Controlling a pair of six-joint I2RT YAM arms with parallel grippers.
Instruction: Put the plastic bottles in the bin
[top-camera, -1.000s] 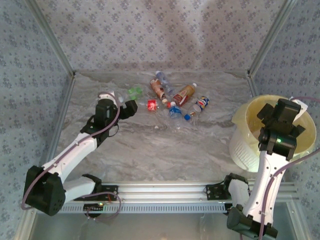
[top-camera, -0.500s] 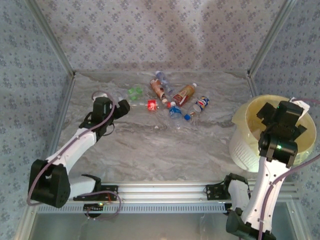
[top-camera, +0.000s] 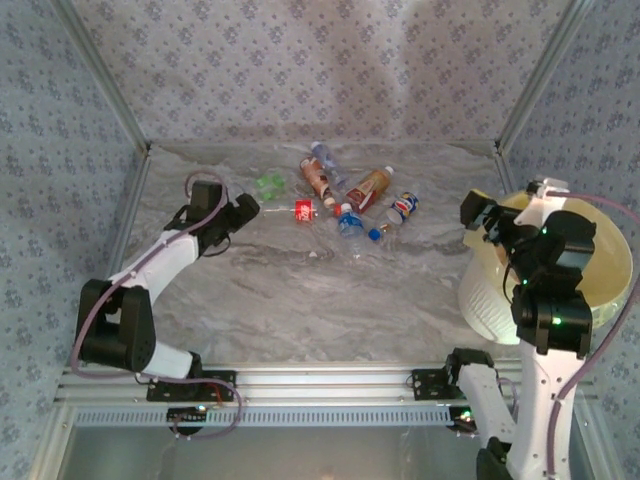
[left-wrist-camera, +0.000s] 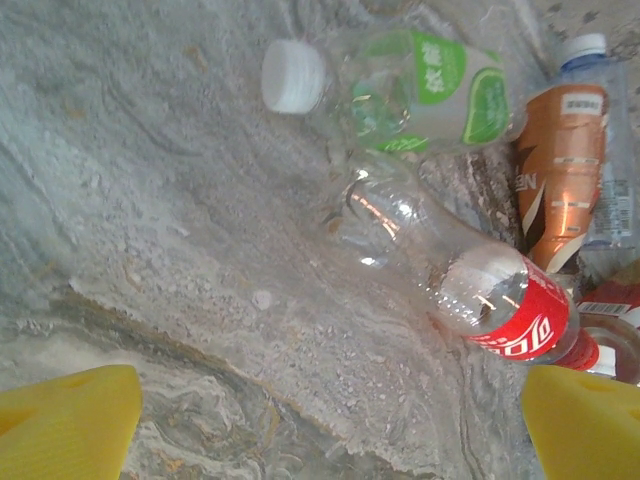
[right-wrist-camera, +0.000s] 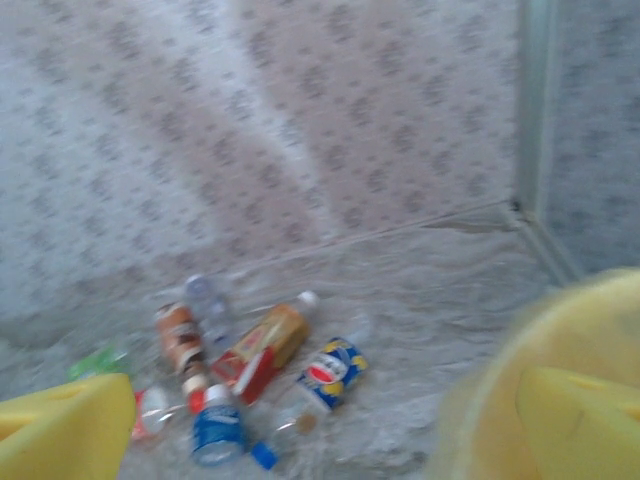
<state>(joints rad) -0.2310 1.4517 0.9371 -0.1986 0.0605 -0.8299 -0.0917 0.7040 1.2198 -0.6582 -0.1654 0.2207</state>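
Left wrist: green-label bottle (left-wrist-camera: 425, 92) lies crosswise, white cap (left-wrist-camera: 293, 75) leftward.

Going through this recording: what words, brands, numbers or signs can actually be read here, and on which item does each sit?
"NE": white letters, cut off, on the orange bottle; its barcode digits are too small to read.
White characters on the green-label bottle: too small to read.
White script on the red-label bottle: not legible.
Round red, white and blue logo on the blue-label bottle: blurred, but "PEPSI" can be made out.
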